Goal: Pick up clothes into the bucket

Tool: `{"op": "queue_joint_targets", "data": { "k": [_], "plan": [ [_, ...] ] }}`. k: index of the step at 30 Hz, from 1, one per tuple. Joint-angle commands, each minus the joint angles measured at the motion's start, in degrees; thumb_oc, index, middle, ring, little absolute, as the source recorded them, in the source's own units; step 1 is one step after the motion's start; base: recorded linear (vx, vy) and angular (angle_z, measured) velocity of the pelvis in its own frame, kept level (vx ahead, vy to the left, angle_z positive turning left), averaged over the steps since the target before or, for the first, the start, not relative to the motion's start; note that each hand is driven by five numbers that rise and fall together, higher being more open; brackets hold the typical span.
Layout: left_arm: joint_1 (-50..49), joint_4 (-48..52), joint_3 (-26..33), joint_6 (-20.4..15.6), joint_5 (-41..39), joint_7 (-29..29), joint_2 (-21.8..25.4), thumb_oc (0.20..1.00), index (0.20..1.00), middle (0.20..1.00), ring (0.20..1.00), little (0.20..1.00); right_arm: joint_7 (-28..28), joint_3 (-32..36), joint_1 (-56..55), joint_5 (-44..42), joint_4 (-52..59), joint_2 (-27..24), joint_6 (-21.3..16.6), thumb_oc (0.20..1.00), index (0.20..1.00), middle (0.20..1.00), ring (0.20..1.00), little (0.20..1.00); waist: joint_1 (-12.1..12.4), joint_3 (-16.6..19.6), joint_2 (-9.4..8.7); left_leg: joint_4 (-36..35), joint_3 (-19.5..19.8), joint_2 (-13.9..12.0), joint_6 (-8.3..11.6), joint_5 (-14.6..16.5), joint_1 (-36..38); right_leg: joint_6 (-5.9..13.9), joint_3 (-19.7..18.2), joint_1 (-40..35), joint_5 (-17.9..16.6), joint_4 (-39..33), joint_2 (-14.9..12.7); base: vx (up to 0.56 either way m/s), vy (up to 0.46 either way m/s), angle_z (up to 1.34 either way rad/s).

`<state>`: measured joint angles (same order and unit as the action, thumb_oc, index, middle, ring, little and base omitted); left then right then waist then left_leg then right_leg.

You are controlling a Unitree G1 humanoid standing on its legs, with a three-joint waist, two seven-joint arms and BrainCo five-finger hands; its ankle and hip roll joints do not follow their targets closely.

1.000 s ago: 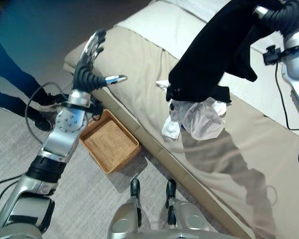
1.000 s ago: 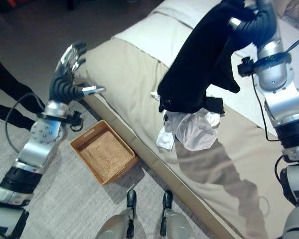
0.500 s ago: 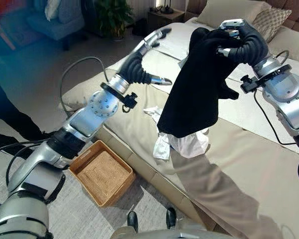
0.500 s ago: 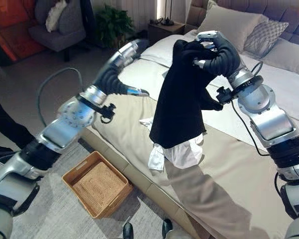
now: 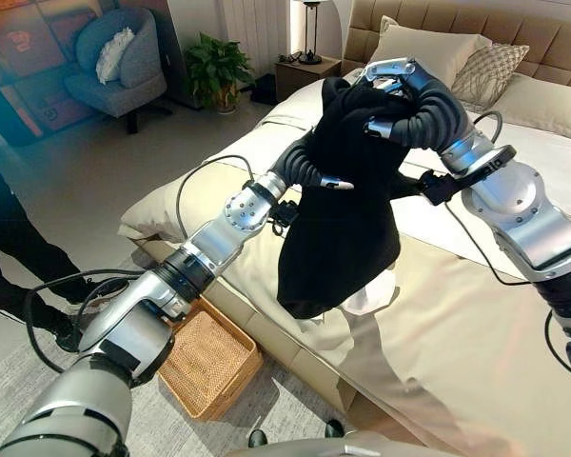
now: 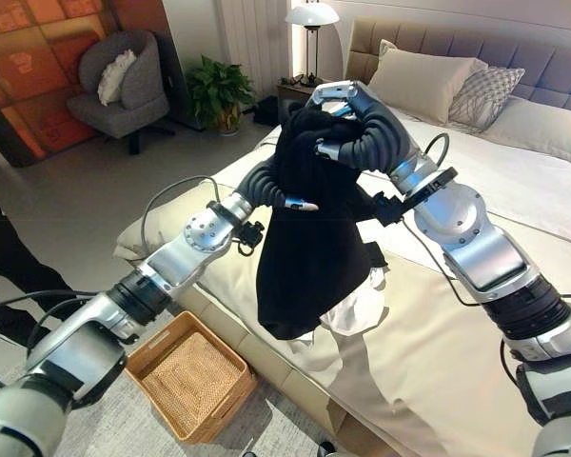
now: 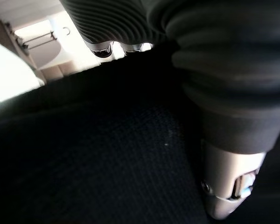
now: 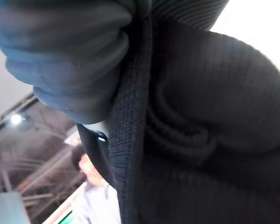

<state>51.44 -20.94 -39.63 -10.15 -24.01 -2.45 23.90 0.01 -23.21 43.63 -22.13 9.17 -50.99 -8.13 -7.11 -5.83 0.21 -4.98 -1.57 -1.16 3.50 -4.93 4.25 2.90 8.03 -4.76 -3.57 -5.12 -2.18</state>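
Black knit sweater (image 6: 309, 238) hangs high over the bed (image 6: 457, 352), bunched in the right hand (image 6: 362, 129), whose fingers curl tight round its top. The left hand (image 5: 309, 171) is up against the sweater's side, thumb out; fingers buried behind the cloth, so their state can't be told. A white garment (image 6: 357, 314) lies on the beige cover beneath. The wicker basket (image 6: 190, 381) sits on the grey carpet beside the bed. Armchair (image 6: 124, 90), plant and lamp stand behind.
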Motion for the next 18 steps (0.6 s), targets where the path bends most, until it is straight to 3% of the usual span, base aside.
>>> {"op": "queue_joint_targets", "data": {
  "k": [1, 11, 12, 13, 14, 17, 18],
  "plan": [
    [4.2, -5.0, -2.1, -0.6, -6.1, 1.3, -1.0, 1.000, 1.000, 1.000, 1.000, 1.000, -0.1, 2.9, 2.2, -5.2, 6.1, 2.5, -5.2, 0.200, 0.200, 0.200, 0.200, 0.200, 0.2, 3.3, -2.82, 3.8, -1.0, 0.4, -1.11, 6.4, 0.9, 4.99, 1.6, 0.4, 2.5, 4.2, -4.0, 0.00, 0.000, 0.00],
    [7.5, -2.5, -8.6, 1.5, -13.1, 5.7, -0.5, 1.000, 1.000, 1.000, 1.000, 1.000, 1.4, 1.2, 1.5, -9.3, 7.7, 4.2, -5.1, 0.200, 0.200, 0.200, 0.200, 0.200, 0.0, 2.8, -2.69, 4.0, -0.8, 0.7, -1.27, 6.2, 0.4, 5.19, 1.4, 0.8, 2.0, 4.1, -4.2, 0.00, 0.000, 0.00],
    [7.2, -2.6, -8.5, 1.6, -13.9, 6.0, -0.8, 0.561, 0.561, 0.561, 0.561, 0.561, 1.5, 1.2, 1.3, -9.4, 7.7, 4.7, -5.1, 0.200, 0.200, 0.200, 0.200, 0.200, 0.0, 2.7, -2.72, 4.0, -0.8, 0.7, -1.28, 6.1, 0.4, 5.20, 1.5, 0.9, 1.9, 4.1, -4.2, 0.00, 0.000, 0.00],
    [6.9, -2.6, -8.4, 1.7, -15.0, 6.3, -1.0, 0.256, 0.256, 0.256, 0.256, 0.256, 1.5, 1.1, 1.3, -9.3, 7.8, 4.8, -5.1, 0.200, 0.200, 0.200, 0.200, 0.200, 0.0, 2.7, -2.74, 3.9, -0.7, 0.7, -1.30, 6.1, 0.4, 5.20, 1.4, 0.9, 1.9, 4.1, -4.2, 0.00, 0.000, 0.00],
    [6.6, -2.6, -8.1, 1.7, -15.8, 6.4, -1.1, 0.200, 0.200, 0.200, 0.200, 0.200, 1.4, 1.2, 1.3, -9.3, 7.8, 5.0, -5.2, 0.200, 0.200, 0.200, 0.200, 0.200, 0.0, 2.7, -2.76, 3.8, -0.7, 0.7, -1.30, 6.1, 0.4, 5.19, 1.4, 0.9, 1.9, 4.0, -4.2, 0.00, 0.000, 0.00],
    [4.6, -1.4, -6.9, 1.6, -20.5, 7.1, -1.1, 0.200, 0.200, 0.200, 0.200, 0.200, 1.0, 1.7, 0.6, -9.0, 7.5, 5.7, -5.4, 0.200, 0.200, 0.200, 0.200, 0.200, 0.0, 2.6, -2.75, 3.7, -0.7, 0.7, -1.33, 6.0, 0.4, 5.21, 1.4, 0.9, 1.8, 4.0, -4.3, 0.00, 0.000, 0.00],
    [3.8, -1.0, -6.5, 1.7, -21.4, 7.2, -0.9, 0.200, 0.200, 0.200, 0.200, 0.200, 0.8, 1.9, 0.2, -8.8, 7.4, 5.9, -5.4, 0.388, 0.388, 0.388, 0.388, 0.388, 0.0, 2.6, -2.77, 3.7, -0.7, 0.8, -1.35, 6.0, 0.4, 5.19, 1.4, 0.9, 1.8, 3.9, -4.3, 0.00, 0.000, 0.00]
  ]
}}
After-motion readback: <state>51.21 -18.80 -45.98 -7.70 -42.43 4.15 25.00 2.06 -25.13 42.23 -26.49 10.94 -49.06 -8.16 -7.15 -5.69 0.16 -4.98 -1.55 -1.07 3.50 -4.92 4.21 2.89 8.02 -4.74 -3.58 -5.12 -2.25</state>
